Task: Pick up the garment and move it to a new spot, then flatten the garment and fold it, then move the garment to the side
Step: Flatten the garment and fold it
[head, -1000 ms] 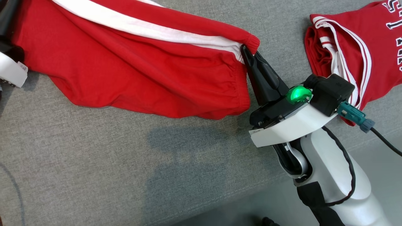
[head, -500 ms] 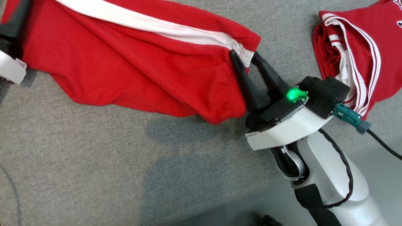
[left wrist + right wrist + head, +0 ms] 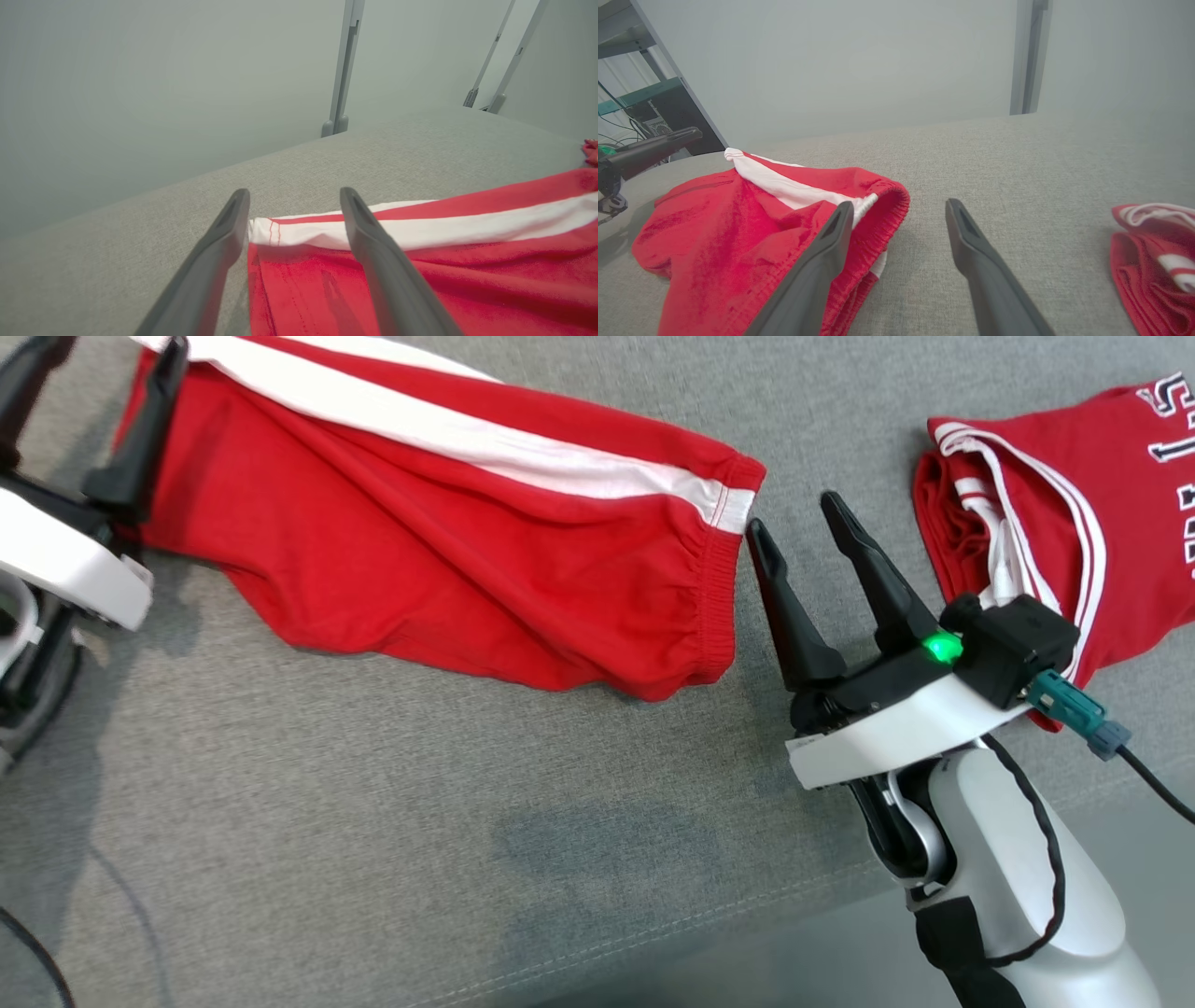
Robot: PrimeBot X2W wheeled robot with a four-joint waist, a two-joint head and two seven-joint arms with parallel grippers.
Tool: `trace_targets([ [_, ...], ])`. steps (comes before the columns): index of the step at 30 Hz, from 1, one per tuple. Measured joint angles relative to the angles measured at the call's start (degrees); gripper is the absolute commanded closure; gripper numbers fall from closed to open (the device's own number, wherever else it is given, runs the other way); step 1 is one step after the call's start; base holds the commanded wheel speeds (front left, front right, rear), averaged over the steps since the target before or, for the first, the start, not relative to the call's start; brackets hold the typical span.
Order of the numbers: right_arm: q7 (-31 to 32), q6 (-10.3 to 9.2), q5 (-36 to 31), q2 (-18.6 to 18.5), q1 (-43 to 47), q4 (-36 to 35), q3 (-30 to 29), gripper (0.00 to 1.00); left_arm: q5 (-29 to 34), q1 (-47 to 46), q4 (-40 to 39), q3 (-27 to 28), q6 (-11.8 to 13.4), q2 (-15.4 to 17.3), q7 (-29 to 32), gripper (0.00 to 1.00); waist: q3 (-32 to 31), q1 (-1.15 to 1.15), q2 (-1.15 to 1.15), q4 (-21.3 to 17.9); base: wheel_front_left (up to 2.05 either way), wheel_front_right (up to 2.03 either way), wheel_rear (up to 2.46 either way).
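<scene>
The garment (image 3: 448, 551) is red with a white side stripe and lies spread on the grey cushion (image 3: 373, 803). My right gripper (image 3: 793, 513) stands open just right of its elastic waistband, with nothing between the fingers. In the right wrist view the right gripper (image 3: 899, 205) has its left finger in front of the garment's (image 3: 738, 224) waistband and bare cushion between the tips. My left gripper (image 3: 107, 350) is open at the garment's left end. In the left wrist view the left gripper (image 3: 294, 192) straddles the white-striped hem of the garment (image 3: 420, 261), with the jaws apart.
A second red piece of clothing (image 3: 1055, 523) with white trim and lettering lies folded at the right, close to my right wrist; it is also at the right edge of the right wrist view (image 3: 1153, 261). The cushion's front edge (image 3: 747, 915) runs along the bottom right.
Both grippers have opened and let go of the garment. The right gripper has drawn back to the right off the waistband, and the garment now rests on the cushion.
</scene>
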Motion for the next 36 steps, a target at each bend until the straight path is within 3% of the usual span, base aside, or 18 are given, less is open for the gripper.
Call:
trace_targets([
  [10, 0.00, 0.00, -7.60, 0.04, 5.20, 3.16, -4.95, 0.00, 8.33, 13.16, 0.42, 9.47, 0.23, -7.93, 0.00, 0.00, -8.28, 0.00, 0.00, 3.45, 0.00, 0.00, 0.00],
  [21, 0.00, 0.00, -10.33, 0.10, 11.99, 4.54, -9.78, 0.00, 14.15, 26.69, 5.44, 19.13, -1.04, -17.72, 0.01, 0.00, -18.79, 0.00, 0.00, 5.95, 0.00, 0.00, 0.00],
  [31, 0.00, 0.00, -11.18, 0.31, 16.21, -2.18, -13.28, 0.00, 13.13, 27.76, 8.68, 23.39, -1.09, -18.16, 0.01, 0.00, -18.45, 0.00, 0.00, 3.69, 0.00, 0.00, 0.00],
  [36, 0.00, 0.00, -11.18, 0.45, 18.72, -6.92, -13.66, 0.00, 9.17, 27.04, 10.02, 23.18, -1.10, -16.02, 0.01, 0.00, -16.75, 0.00, 0.00, 0.40, 0.00, 0.00, 0.00],
])
